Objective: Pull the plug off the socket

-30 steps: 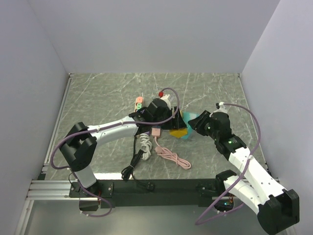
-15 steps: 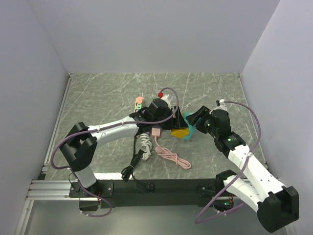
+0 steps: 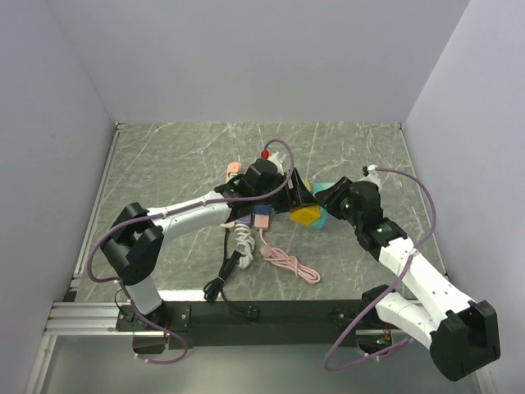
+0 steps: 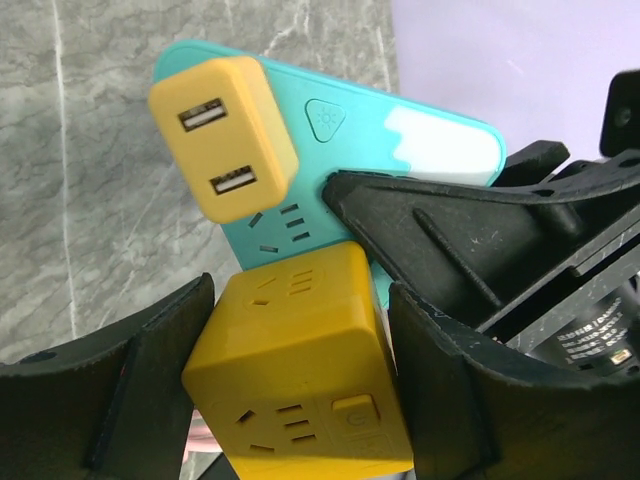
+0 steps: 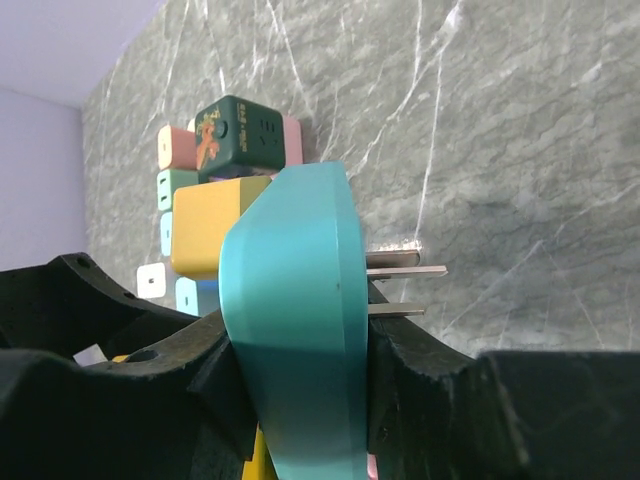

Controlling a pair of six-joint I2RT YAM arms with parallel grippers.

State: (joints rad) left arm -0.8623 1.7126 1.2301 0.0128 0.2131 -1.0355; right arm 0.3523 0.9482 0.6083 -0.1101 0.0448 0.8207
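The pulling-apart step was judged to be in hand: the yellow cube-shaped plastic plug adapter [image 4: 300,390] was seen pressed against the face of the flat teal plastic socket panel [image 4: 420,140], with no gap made out between them, so the plug was taken as not yet freed. The pair was found near the middle of the grey marbled worktop [image 3: 164,164], just right of a cluster of other adapters [image 5: 225,150] and beyond a looped pink cable [image 3: 283,261]; it was lifted clear of the surface. The left hand [image 4: 300,310] was closed onto the yellow cube, a black finger pressed flat on each of two opposite sides. The right hand [image 5: 295,350] was clamped across the thin edge of the teal panel, whose three bare metal prongs [image 5: 405,270] were seen poking out from its back. A smaller orange USB charger block [image 4: 222,135] was plugged into the same teal face, beside the cube and touched by neither hand. The left arm was stretched low across the worktop from its base and the right arm was folded in from the other side, so the two hands met almost nose to nose. A straight pull along the pin axis was reckoned to be called for next, cube away from panel, with both grips firm; a twist, or a slip on the slim teal edge, was judged the likeliest fault.
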